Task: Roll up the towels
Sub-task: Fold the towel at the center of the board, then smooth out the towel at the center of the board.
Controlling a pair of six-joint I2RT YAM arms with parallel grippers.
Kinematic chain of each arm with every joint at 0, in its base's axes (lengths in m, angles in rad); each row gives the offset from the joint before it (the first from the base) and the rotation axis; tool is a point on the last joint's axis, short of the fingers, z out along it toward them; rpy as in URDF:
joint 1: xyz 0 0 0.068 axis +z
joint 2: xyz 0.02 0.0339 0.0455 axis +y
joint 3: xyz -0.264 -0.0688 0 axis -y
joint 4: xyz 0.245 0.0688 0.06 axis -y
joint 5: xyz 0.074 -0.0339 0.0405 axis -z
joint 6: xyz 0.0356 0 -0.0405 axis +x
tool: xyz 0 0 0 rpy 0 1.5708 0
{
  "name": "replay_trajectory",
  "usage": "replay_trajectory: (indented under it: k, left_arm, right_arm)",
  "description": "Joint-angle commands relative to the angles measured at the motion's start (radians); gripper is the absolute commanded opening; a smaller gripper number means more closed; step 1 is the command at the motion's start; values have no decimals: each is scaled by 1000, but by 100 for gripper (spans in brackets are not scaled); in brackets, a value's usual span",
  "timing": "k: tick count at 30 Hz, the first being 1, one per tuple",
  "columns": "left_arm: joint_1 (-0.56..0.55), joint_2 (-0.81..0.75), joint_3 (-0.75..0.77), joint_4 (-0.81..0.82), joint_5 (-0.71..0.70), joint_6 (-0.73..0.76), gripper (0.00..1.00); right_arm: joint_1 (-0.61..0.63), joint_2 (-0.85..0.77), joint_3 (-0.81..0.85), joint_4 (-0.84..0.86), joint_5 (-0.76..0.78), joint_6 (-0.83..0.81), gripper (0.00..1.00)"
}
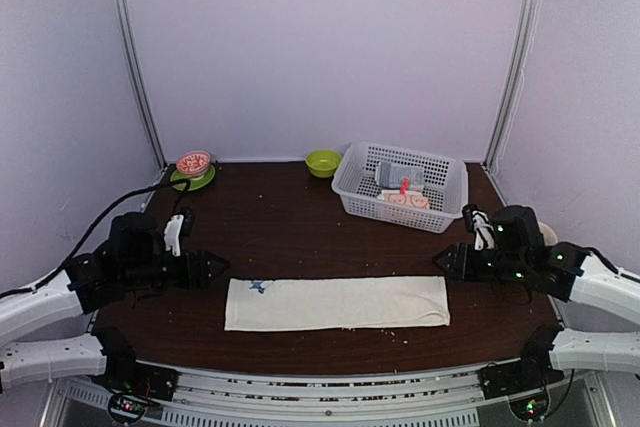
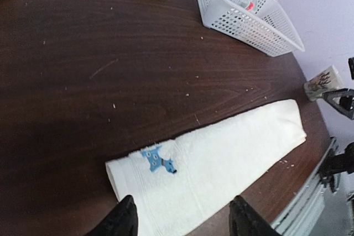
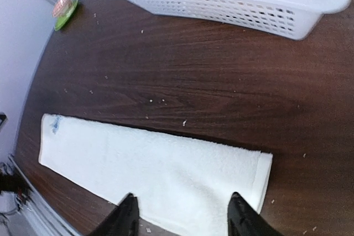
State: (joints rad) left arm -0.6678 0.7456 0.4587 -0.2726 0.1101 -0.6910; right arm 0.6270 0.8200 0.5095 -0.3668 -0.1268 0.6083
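Plain towel [image 1: 336, 303], cream-white, folded into a long flat strip. It lies left-right on the dark wood counter [image 1: 300, 232], near the near edge, not rolled. Blue mark [image 2: 159, 160] sits at its left end: small stitched figure, no letters readable.

Left fingers [image 1: 212, 269] are at the strip's left end, spread wide, gripping nothing; in the left wrist view the towel end lies below and between them. Right fingers [image 1: 447, 260] are at the strip's right end, also spread wide and gripping nothing, with the towel end below them. Neither tip touches the cloth.

Patterned towel [image 1: 405, 200], cream with orange-pink faces, is inside the white basket [image 1: 352, 192] at far right, beside a grey-blue rolled towel [image 1: 398, 175].

Green bowl [image 1: 323, 162] is just left of the basket. Green saucer [image 1: 205, 181] at far left carries a red-and-white item, its print too small to read. Small cup [image 2: 321, 83] at the right counter edge has a dark print, unreadable.
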Motion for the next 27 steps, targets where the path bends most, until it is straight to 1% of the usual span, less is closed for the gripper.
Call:
replay_trajectory:
  k: [1,3,4,5,6,10,12,14,17,18,23,27]
  left_arm:
    - [-3,274,156,21,34,1,44]
    - [-5,434,213,64,120,-8,24]
    - [-8,502,235,76,149,-17,19]
    - [-14,562,252,91,166,-24,18]
    - [-22,607,261,108,178,-31,17]
    - [-40,710,279,159,217,-39,17]
    - [-43,738,276,170,224,-38,17]
    - [-42,758,275,164,221,-34,15]
    - [-42,780,265,163,222,-33,12]
    - [-43,784,259,164,220,-34,11]
    - [-43,798,243,161,212,-32,9]
    - [-43,814,236,159,206,-37,8]
  right_arm:
    - [-1,220,69,16,-14,8,39]
    - [10,276,66,33,-36,14,29]
    - [15,294,68,14,-24,18,27]
    - [15,304,68,-7,-13,21,26]
    - [15,303,63,-27,-1,27,27]
    - [16,235,26,-99,51,92,42]
    - [16,205,-4,-108,52,136,43]
    - [16,196,-35,-110,38,181,41]
    - [16,192,-70,-106,29,224,31]
    - [16,190,-80,-108,29,232,29]
    - [15,187,-99,-136,23,239,26]
    - [17,208,-95,-161,0,211,22]
